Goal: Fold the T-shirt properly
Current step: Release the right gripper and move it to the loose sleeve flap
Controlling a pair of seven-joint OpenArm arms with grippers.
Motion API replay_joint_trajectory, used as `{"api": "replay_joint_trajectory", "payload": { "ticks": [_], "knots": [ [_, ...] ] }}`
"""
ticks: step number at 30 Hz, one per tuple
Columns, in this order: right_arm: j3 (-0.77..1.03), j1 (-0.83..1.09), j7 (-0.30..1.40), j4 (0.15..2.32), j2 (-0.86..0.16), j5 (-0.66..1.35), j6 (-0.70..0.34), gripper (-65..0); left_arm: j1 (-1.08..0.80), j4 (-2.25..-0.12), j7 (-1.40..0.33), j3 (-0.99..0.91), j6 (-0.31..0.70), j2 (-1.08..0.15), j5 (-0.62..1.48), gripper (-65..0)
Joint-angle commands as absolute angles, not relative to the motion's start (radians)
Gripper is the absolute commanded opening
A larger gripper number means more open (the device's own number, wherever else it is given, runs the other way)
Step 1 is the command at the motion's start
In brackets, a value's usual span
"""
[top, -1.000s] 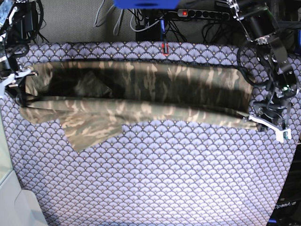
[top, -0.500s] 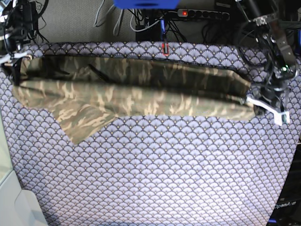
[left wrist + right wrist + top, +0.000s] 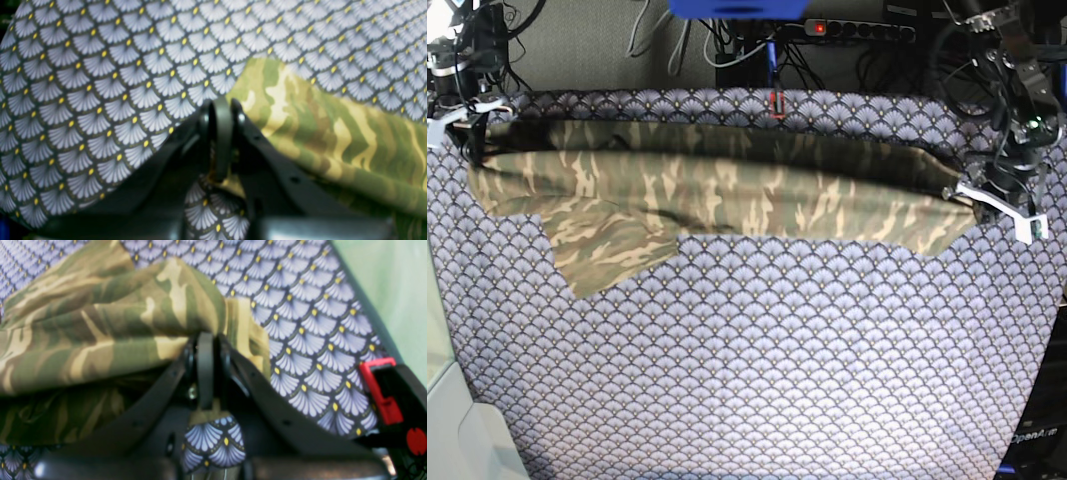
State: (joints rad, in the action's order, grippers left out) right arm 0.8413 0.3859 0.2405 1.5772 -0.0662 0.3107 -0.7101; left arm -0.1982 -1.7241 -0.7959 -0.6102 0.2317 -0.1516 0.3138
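Across far side of purple cloth (image 3: 757,370): T-shirt (image 3: 727,195) stretched betw. grippers; left gripper (image 3: 949,192) + right gripper (image 3: 472,125) both clamped on T-shirt ends.

Left gripper (image 3: 954,191) — jaws closed, pinching a fold of the T-shirt (image 3: 727,190), arm reaching in from the base view's right edge. Right gripper (image 3: 471,125) — jaws likewise closed on the opposite end, arm at the far left corner.
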Motion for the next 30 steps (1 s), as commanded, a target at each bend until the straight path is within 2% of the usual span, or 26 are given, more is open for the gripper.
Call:
{"api": "replay_joint_trajectory", "payload": {
  "ticks": [1, 4, 6, 8, 11, 14, 17, 25, 30],
  "knots": [
    [0.851, 0.389, 0.216, 1.593, -0.084, 0.320, -0.698, -62.3, -0.205, -1.745, -0.774, -0.624, 0.222, -0.166, 0.306, -63.2],
    [0.852, 0.390, 0.216, 1.593, -0.073, 0.320, -0.698, -52.2, -0.216, -1.744, -0.777, -0.622, 0.222, -0.166, 0.306, -63.0],
    [0.871, 0.392, 0.216, 1.596, -0.065, 0.320, -0.698, -45.5, -0.217, -1.744, -0.777, -0.619, 0.222, -0.166, 0.306, -60.0],
    [0.881, 0.392, 0.216, 1.596, -0.064, 0.320, -0.698, -40.9, -0.222, -1.751, -0.779, -0.619, 0.222, -0.165, 0.306, -51.6],
    [0.883, 0.406, 0.216, 1.596, -0.064, 0.323, -0.698, -37.3, -0.237, -1.751, -0.771, -0.619, 0.223, -0.162, 0.308, -38.8],
    [0.889, 0.412, 0.216, 1.596, -0.064, 0.325, -0.698, -36.1, -0.243, -1.751, -0.771, -0.624, 0.306, -0.143, 0.318, -32.1],
    [0.920, 0.412, 0.216, 1.595, -0.064, 0.325, -0.698, -36.0, -0.243, -1.747, -0.779, -0.625, 0.394, -0.134, 0.315, -31.3],
    [1.015, 0.404, 0.216, 1.589, -0.073, 0.321, -0.698, -36.0, -0.240, -1.741, -0.780, -0.723, 0.403, -0.104, 0.314, -31.2],
    [1.036, 0.384, 0.248, 1.593, -0.143, 0.323, -0.698, -36.0, -0.240, -1.715, -0.780, -0.727, 0.404, -0.110, 0.312, -31.2]
  ]
}}
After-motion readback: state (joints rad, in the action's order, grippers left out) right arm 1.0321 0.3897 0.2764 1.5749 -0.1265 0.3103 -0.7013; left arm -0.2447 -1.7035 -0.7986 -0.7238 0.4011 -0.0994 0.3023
